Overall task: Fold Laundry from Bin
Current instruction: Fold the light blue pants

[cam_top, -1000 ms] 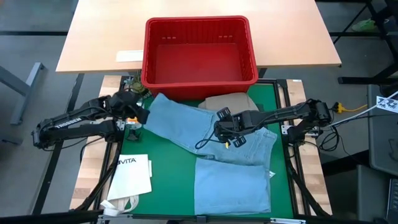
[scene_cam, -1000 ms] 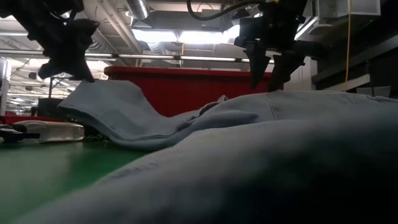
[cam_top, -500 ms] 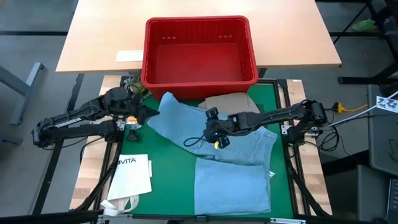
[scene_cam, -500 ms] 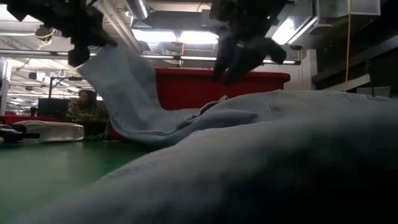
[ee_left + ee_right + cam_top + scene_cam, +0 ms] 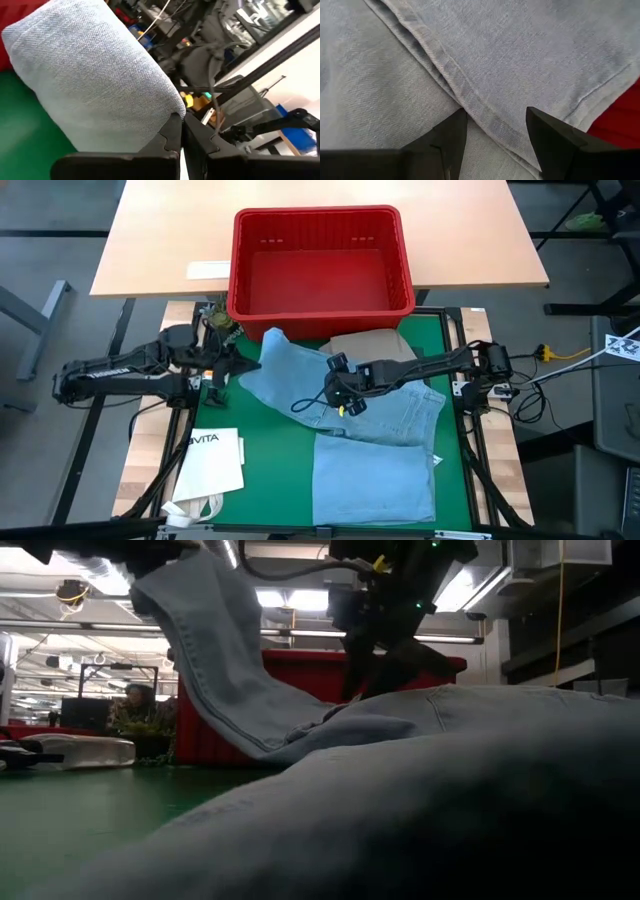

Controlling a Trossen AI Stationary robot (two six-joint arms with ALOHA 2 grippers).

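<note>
Open ground: bare green mat (image 5: 270, 460) between the white paper bag (image 5: 215, 460) and the folded light blue denim jeans (image 5: 375, 470).
Far side: red ribbed plastic crate (image 5: 322, 262) walls off the mat's back edge; its inside shows only red floor.
Middle: raised jeans leg, pinched by the left claw (image 5: 243, 363), spans the mat near the crate.
Right: right claw (image 5: 338, 387), fingers apart, hangs over the denim.
Corner: khaki-tan garment (image 5: 368, 343) beside the crate.

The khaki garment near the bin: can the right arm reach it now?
Probably not directly: the jeans cover most of the khaki garment, and the open right gripper hovers over denim.
</note>
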